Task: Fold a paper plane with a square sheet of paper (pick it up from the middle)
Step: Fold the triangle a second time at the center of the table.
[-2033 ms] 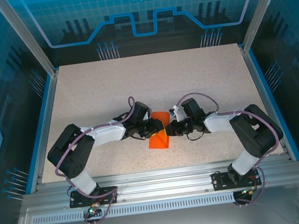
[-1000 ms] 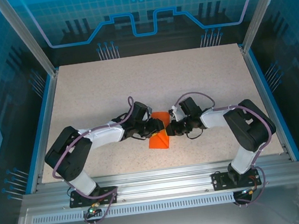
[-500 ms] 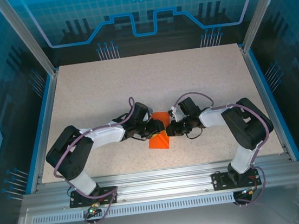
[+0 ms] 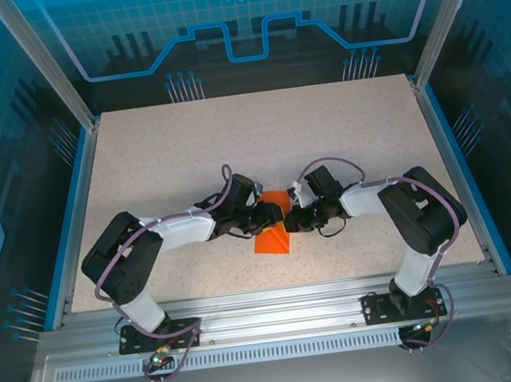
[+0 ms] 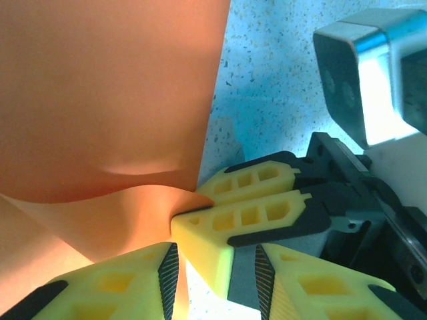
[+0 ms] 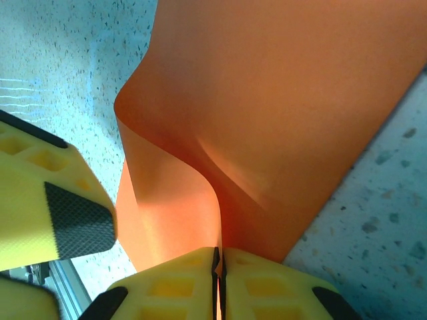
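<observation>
While only the right arm's elbow has tucked inward, the right gripper (image 6: 218, 259) stays pinched on the creased square sheet of paper (image 4: 273, 238) at mid-table, with the left gripper (image 5: 215, 270) spread alongside, suggesting a fold is being set.

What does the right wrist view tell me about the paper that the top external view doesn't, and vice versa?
Right wrist: the right gripper has its jaws shut on a buckled-up fold of the square sheet of paper. Top external: both arms meet over the sheet at the table's near middle, its flat part lying toward the bases. Both: the orange sheet, the speckled table, and the left gripper close beside the right.
</observation>
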